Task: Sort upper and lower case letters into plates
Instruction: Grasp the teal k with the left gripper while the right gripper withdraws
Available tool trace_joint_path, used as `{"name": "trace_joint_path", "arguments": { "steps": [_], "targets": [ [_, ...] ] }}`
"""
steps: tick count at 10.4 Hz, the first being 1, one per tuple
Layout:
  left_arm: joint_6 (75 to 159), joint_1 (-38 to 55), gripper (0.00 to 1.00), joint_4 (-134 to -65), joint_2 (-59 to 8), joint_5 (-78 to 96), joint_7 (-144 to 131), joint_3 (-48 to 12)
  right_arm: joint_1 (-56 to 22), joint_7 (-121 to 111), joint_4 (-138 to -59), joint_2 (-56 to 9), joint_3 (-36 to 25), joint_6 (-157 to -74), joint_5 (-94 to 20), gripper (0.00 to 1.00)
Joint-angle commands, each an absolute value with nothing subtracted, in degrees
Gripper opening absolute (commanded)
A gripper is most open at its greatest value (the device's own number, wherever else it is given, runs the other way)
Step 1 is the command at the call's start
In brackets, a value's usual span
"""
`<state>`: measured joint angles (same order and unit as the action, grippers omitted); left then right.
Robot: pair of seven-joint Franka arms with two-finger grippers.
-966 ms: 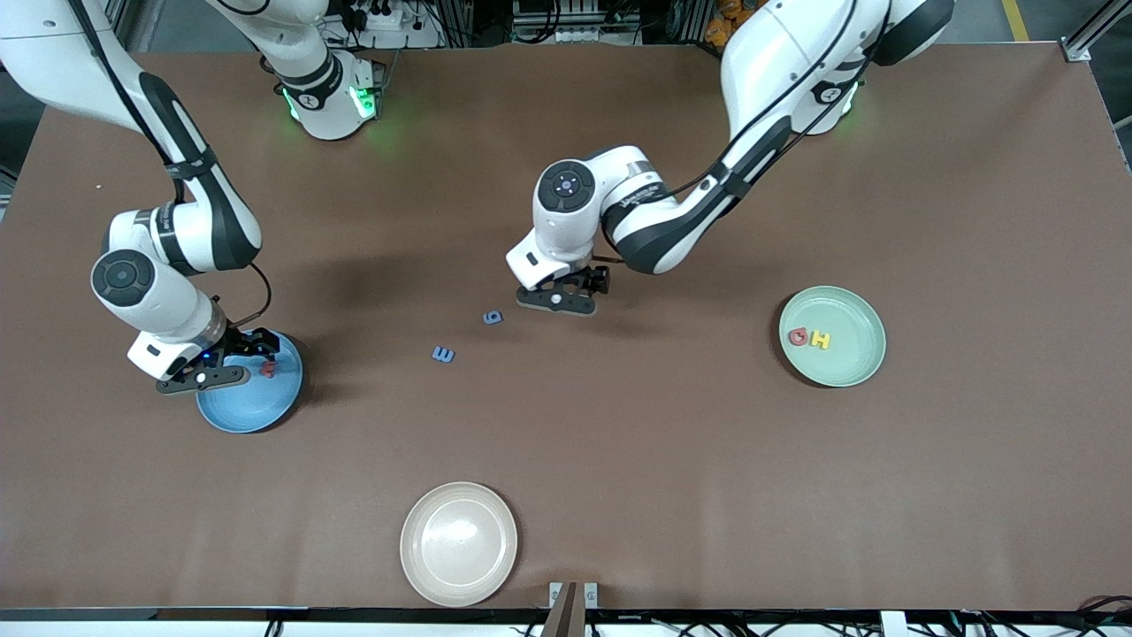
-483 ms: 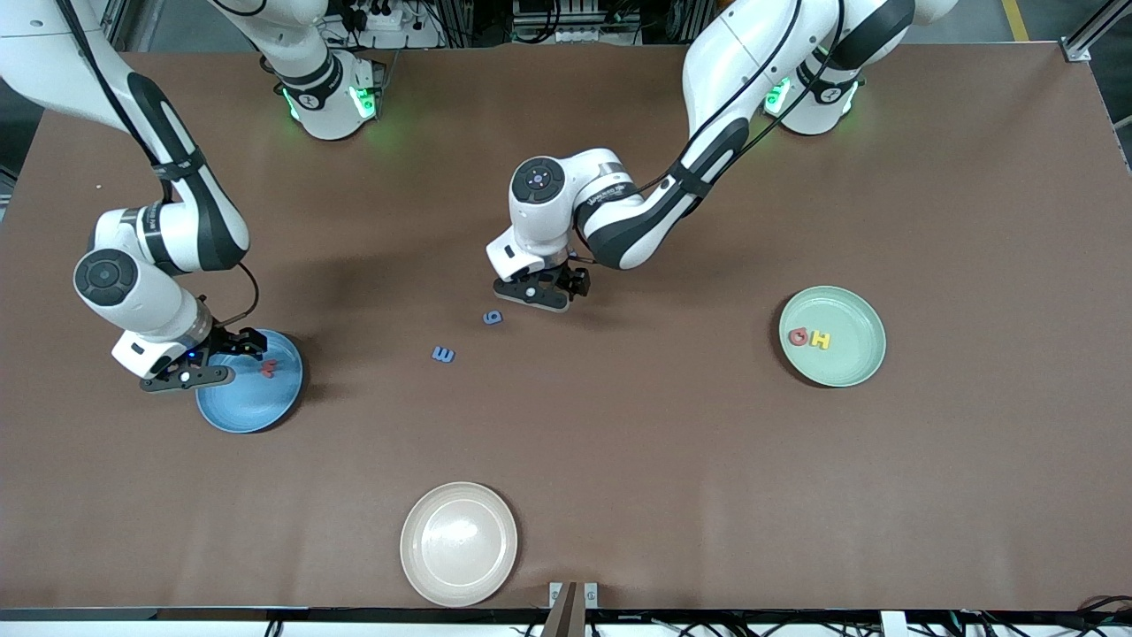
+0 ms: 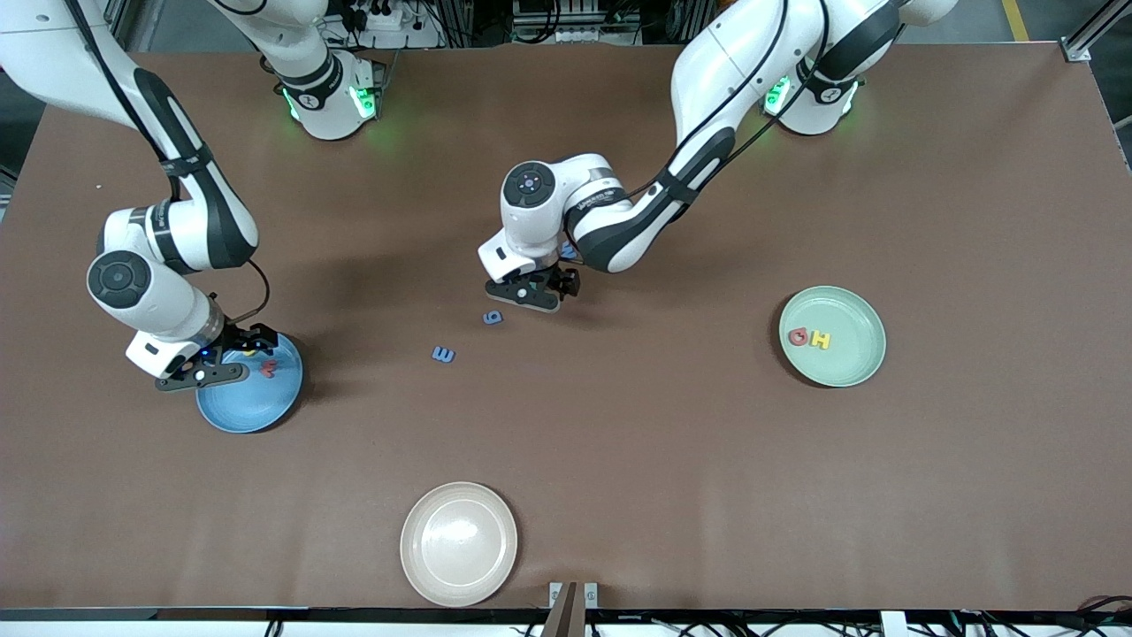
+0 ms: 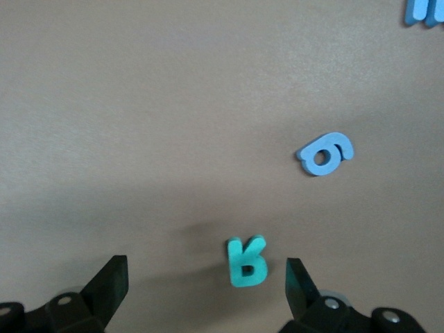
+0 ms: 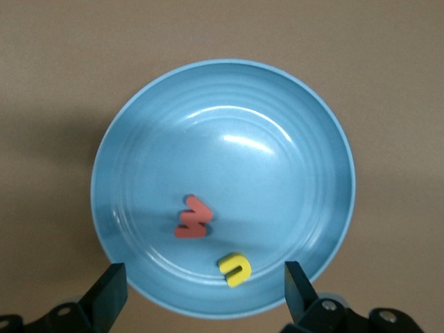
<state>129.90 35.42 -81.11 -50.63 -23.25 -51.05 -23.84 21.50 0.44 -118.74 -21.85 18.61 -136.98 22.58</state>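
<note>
Left gripper (image 3: 529, 295) is low over mid-table, jaws spread wide, nothing in them. The teal letter (image 4: 247, 261) lies flat on the table (image 3: 672, 460) between the two fingertips (image 4: 111, 281), clear of both pads, closer to one of them. In the front view the wrist hides it. Its long axis runs roughly across the line between the pads, so closing would pinch it on its narrower width, by my read. Left arm is the nearer one for this piece.

The blue round letter (image 3: 493, 317) sits just beside that gripper, nearer the front camera and toward the right arm's end; the blue E-like letter (image 3: 443, 355) is nearer again. Both lie outside the jaws.

Right gripper (image 3: 232, 356) hangs over the rim of the blue plate (image 3: 248, 411), jaws spread, empty. A red letter (image 5: 194, 218) and a yellow letter (image 5: 234, 269) lie in that plate, not touching the fingers.

The mint plate (image 3: 853, 363) toward the left arm's end holds a red letter (image 3: 799, 337) and a yellow H (image 3: 821, 340), side by side. The beige plate (image 3: 459, 544) holds no letters.
</note>
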Motion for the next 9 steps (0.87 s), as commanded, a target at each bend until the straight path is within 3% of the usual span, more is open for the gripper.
{"name": "trace_joint_path", "arguments": {
  "steps": [1, 6, 9],
  "targets": [
    [130.0, 38.2, 1.0, -78.1, -52.8, -24.1, -52.6, -21.6, 22.5, 0.4, -119.4, -16.5, 20.5, -131.2, 19.3, 1.0],
    [130.2, 39.2, 1.0, -76.8, -54.4, -24.1, -53.3, -20.9, 22.7, -1.1, -119.2, -14.4, 20.8, -128.8, 16.3, 1.0],
    [130.2, 39.6, 0.87, -76.8, -54.5, -24.1, -53.8, -20.6, 22.5, -1.0, -119.4, -13.4, 20.8, -128.1, 13.3, 1.0]
  ]
}}
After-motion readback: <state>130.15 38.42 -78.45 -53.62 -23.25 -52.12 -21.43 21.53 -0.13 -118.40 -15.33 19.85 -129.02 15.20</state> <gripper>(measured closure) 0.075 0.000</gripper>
